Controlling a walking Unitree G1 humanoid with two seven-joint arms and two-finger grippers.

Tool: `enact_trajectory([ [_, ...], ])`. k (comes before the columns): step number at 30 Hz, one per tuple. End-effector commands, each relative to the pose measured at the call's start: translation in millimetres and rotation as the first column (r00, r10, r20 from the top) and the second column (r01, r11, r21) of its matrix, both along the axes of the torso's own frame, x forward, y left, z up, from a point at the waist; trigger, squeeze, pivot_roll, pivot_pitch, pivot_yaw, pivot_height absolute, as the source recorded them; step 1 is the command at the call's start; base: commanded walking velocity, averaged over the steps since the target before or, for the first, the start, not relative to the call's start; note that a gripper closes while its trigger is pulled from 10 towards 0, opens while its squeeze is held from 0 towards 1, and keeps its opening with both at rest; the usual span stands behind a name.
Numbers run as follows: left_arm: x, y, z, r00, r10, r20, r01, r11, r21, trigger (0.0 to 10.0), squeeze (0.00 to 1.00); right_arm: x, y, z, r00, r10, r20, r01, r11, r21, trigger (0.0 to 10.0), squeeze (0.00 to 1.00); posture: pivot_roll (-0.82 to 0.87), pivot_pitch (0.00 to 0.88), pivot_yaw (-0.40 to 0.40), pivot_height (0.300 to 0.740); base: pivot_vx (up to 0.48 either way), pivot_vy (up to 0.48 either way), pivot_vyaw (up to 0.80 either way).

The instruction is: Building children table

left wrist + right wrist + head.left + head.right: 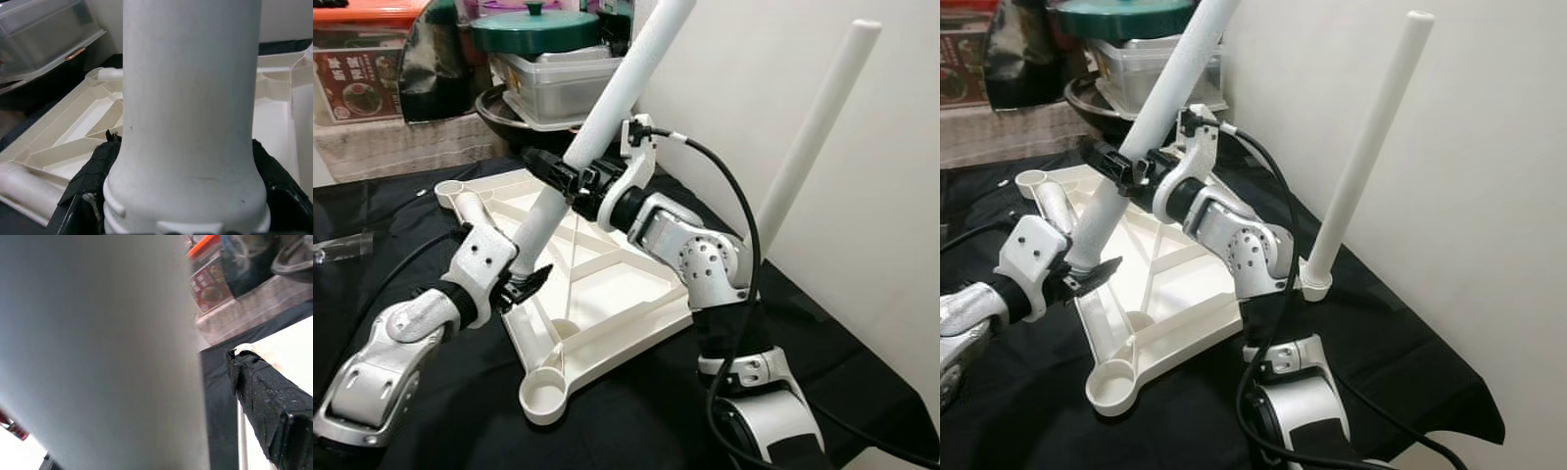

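Seating a tilted leg into the overturned tabletop

We have the white leg (607,108) clamped in both tools, left tool (524,282) at its foot, right tool (570,178) midway, over the tabletop (617,284) on the black-draped surface (460,411). Judging by the lean, we should upright it over a corner socket (543,397) before pressing, like the fitted leg (1366,157).

We see a table draped in a black cloth (1400,362) that hangs over its right edge beside a white wall. On the cloth lies a white plastic tabletop (607,284), upside down, ribs showing, with round sockets at its corners. From the socket near the right edge a white leg (1366,157) stands upright. Near the left edge lies a small clear plastic piece (340,247).
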State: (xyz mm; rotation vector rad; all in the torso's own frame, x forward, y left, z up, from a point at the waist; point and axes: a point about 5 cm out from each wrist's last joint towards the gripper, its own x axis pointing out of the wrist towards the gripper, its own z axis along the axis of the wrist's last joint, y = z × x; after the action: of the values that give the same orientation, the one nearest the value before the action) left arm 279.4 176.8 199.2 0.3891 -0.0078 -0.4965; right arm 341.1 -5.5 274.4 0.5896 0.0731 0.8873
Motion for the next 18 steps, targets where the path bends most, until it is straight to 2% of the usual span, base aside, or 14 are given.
enact_trajectory([
  [1, 1.5, -6.3, -1, 1.000, -0.006, -0.001, 0.006, 1.000, 0.010, 10.0, 0.00, -9.1, 20.5, -15, 0.996, 0.032, -0.081, -0.026, 0.998, 0.063, 10.0, 0.00, 0.07, 0.000, -0.075, 0.740, 0.000, 0.000, 0.00],
  [7, 5.9, -37.6, -2, 0.999, -0.042, 0.027, 0.043, 0.999, -0.015, 10.0, 0.00, -7.1, 22.3, -16, 0.986, -0.067, -0.154, 0.081, 0.993, 0.088, 10.0, 0.00, 0.07, 0.000, -0.074, 0.740, 0.000, 0.000, 0.00],
  [9, 6.5, -41.3, -3, 0.998, -0.044, 0.036, 0.045, 0.999, -0.011, 10.0, 0.00, -7.1, 22.5, -16, 0.983, -0.077, -0.164, 0.092, 0.992, 0.089, 10.0, 0.00, 0.07, 0.000, -0.077, 0.740, 0.000, 0.000, 0.00],
  [10, 6.6, -46.3, -4, 0.997, -0.062, 0.038, 0.062, 0.998, -0.002, 10.0, 0.00, -6.9, 23.0, -16, 0.982, -0.084, -0.170, 0.101, 0.990, 0.094, 3.4, 0.00, 0.07, 0.000, -0.077, 0.740, 0.000, 0.000, 0.00],
  [12, 6.6, -49.5, -4, 0.996, -0.074, 0.039, 0.074, 0.997, 0.004, 10.0, 0.00, -6.7, 23.3, -15, 0.981, -0.088, -0.173, 0.106, 0.990, 0.098, 3.4, 0.00, 0.07, 0.000, -0.077, 0.740, 0.000, 0.000, 0.00],
  [13, 6.4, -51.4, -5, 0.996, -0.085, 0.038, 0.084, 0.996, 0.009, 10.0, 0.00, -7.0, 23.5, -14, 0.981, -0.088, -0.170, 0.107, 0.988, 0.110, 0.0, 0.00, 0.07, 0.000, -0.073, 0.740, 0.000, 0.000, 0.00],
  [18, 5.5, -47.4, -8, 0.996, -0.081, 0.037, 0.080, 0.996, 0.039, 10.0, 0.00, -10.2, 21.9, -11, 0.986, -0.060, -0.154, 0.083, 0.987, 0.141, 0.0, 0.00, 0.07, 0.000, -0.071, 0.740, 0.000, 0.000, 0.00],
])
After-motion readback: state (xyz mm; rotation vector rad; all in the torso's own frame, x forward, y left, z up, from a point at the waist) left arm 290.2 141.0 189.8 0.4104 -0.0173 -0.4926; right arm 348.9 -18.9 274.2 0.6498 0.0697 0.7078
